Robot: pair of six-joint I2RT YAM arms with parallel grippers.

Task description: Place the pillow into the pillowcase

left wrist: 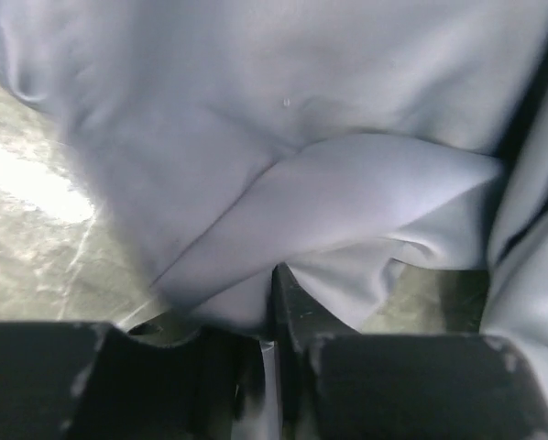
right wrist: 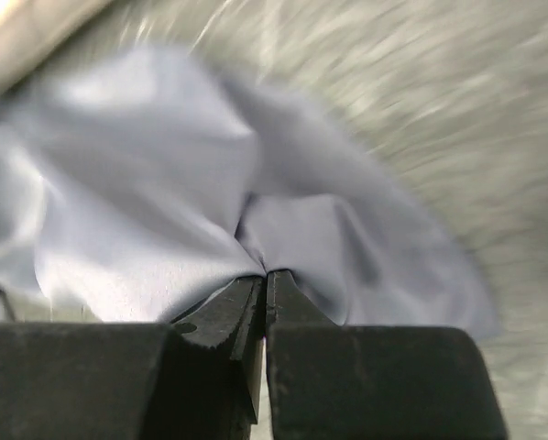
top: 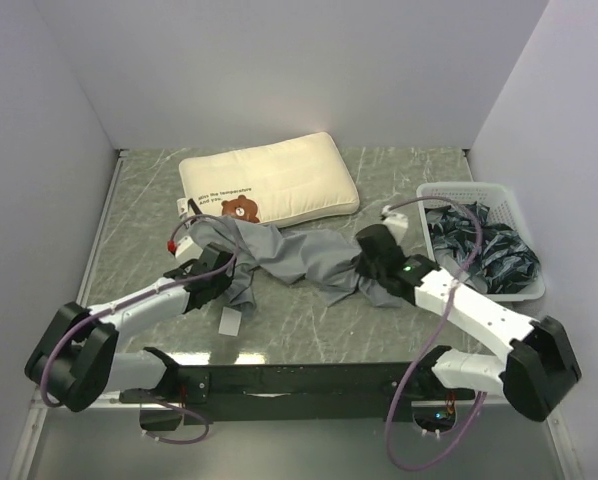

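Grey pillowcase [top: 299,255], crumpled at frame centre below pillow [top: 274,180], is pinched by right gripper [right wrist: 265,275], with left gripper still closing on it. Single layer should be held, mouth spread wide.

The pillow [top: 289,180] is cream-white, with a brown bear face [top: 241,209] and black lettering [top: 219,197]. The pillowcase [top: 299,255] is plain grey, its tag [top: 231,322] white; the tabletop [top: 409,175] is marbled grey-green.

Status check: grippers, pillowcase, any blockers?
Both on pillowcase: left gripper still closing at its left end, right gripper shut at its right. Bare pillow behind it, not inserted. White basket off right, not obstructing.
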